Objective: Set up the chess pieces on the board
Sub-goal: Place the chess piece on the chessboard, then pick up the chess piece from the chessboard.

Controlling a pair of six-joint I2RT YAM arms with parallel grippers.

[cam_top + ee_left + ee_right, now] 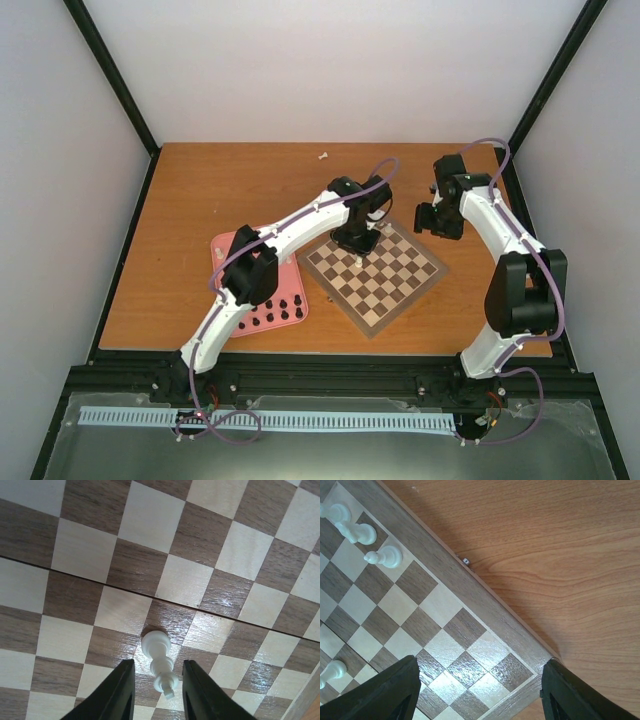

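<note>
The left jaws stand narrowly apart, not touching the white piece upright on a dark square of the board at centre frame, seemingly to leave it standing, while the right jaws hang wide and empty over a board corner.

This looks like a robotics lab test cell rather than a lived-in room: a wooden desk is boxed in by plain white panels set in black frame posts. A white left arm and right arm are bolted to a black rail at the near edge. Purple cables loop along them, and a pale blue slotted cable duct runs below.
</note>
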